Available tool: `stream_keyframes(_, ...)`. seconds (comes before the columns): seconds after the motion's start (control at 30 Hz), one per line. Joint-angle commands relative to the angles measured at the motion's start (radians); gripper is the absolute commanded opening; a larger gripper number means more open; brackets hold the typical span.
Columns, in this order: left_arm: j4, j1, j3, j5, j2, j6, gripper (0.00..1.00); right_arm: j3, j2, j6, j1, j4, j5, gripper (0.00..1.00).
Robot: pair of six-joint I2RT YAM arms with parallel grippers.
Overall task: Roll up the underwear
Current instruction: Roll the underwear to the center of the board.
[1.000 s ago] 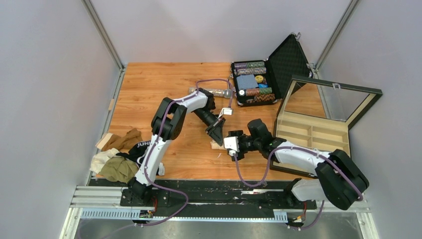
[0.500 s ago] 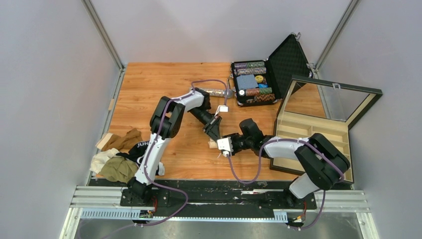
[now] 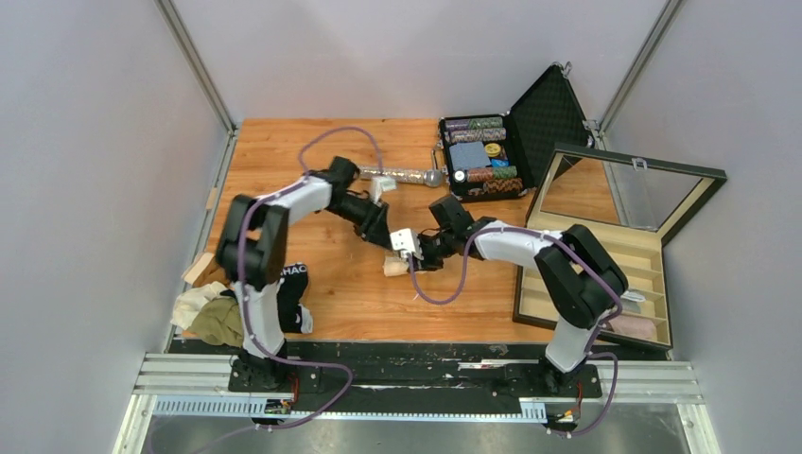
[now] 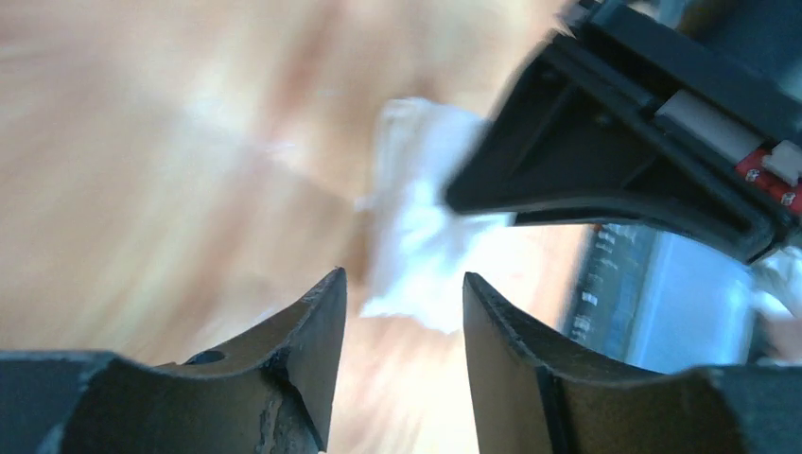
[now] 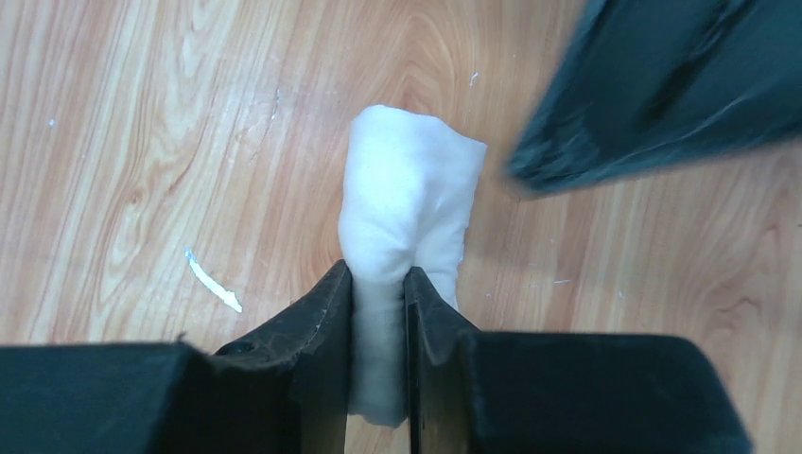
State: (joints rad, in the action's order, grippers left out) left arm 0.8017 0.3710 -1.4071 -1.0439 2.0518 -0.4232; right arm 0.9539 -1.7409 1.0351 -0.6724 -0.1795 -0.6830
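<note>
A cream-white rolled underwear (image 5: 407, 203) lies on the wooden table (image 3: 284, 161) near the middle (image 3: 392, 269). My right gripper (image 5: 378, 284) is shut on the near end of this roll, with cloth pinched between both fingers; in the top view it (image 3: 410, 259) reaches in from the right. My left gripper (image 4: 402, 284) is open and holds nothing, just behind the roll (image 4: 416, 236); the top view shows it (image 3: 382, 235) close to the roll's upper left. More underwear is piled at the table's left edge: olive (image 3: 219, 322), white (image 3: 192, 303) and black (image 3: 291, 276).
A glittery silver microphone (image 3: 407, 175) lies at the back, next to an open black case of poker chips (image 3: 480, 156). An open wooden box with a glass lid (image 3: 591, 255) stands at the right. A white scrap (image 5: 213, 282) lies on the table.
My left gripper has opened and drawn back to the left. My right gripper has moved left and closed on the roll.
</note>
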Motion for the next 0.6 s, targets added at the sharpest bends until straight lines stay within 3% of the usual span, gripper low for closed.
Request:
stream_keyframes(0.0, -0.688, -0.138, 0.251, 0.393, -0.308, 0.504, 0.58, 0.121, -0.142, -0.138, 0.013, -0.267, -0.068, 0.01)
stream_keyframes(0.1, -0.656, -0.145, 0.290, 0.516, -0.428, 0.474, 0.59, 0.209, -0.230, -0.235, 0.025, -0.325, -0.097, 0.01)
stream_keyframes(0.27, -0.564, -0.131, 0.374, 0.513, -0.584, 0.345, 0.59, 0.263, -0.312, -0.362, 0.050, -0.348, -0.155, 0.00)
stream_keyframes(0.4, -0.573, -0.030, 0.514, 0.547, -0.740, -0.010, 0.59, 0.285, -0.357, -0.417, 0.065, -0.355, -0.193, 0.00)
stream_keyframes(0.47, -0.622, 0.046, 0.612, 0.558, -0.813, -0.286, 0.61, 0.296, -0.378, -0.450, 0.073, -0.356, -0.202, 0.00)
stream_keyframes(0.57, -0.743, 0.159, 0.747, 0.569, -0.867, -0.483, 0.66, 0.306, -0.404, -0.474, 0.078, -0.354, -0.202, 0.00)
